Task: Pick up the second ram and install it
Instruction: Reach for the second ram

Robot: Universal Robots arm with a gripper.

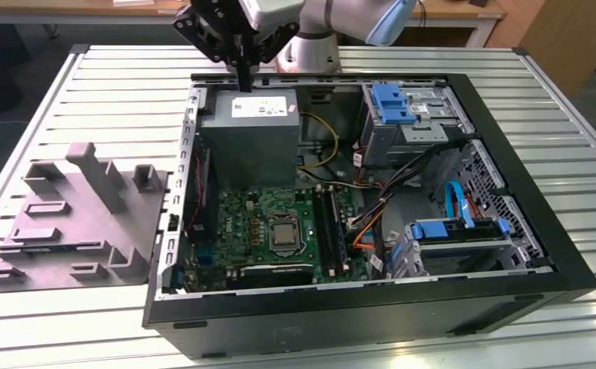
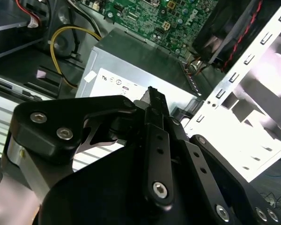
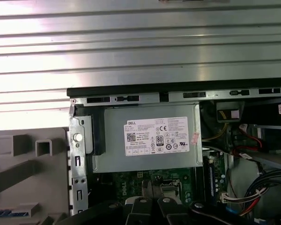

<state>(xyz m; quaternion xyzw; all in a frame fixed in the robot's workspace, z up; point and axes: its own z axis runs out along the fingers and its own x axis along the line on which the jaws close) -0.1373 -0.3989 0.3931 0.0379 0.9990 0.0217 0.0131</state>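
While the pincer (image 1: pixel 244 81) hung just above the grey power-supply box (image 1: pixel 248 127) in the open computer case (image 1: pixel 380 311), its fingers were pressed together on nothing. The second ram (image 3: pixel 8 213) lay on the grey fixture (image 1: pixel 72 231) beside the case, well apart from the pincer.

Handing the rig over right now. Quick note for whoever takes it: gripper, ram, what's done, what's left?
The gripper is shut with nothing visible in it, and it hangs over the power supply in the open case.
The ram looks to be the blue stick lying on the grey fixture beside the case, seen in the first wrist view. It is well apart from the gripper.
Done: no pick-up shows.
Left: the pick-up, then seating the ram in the motherboard slots.
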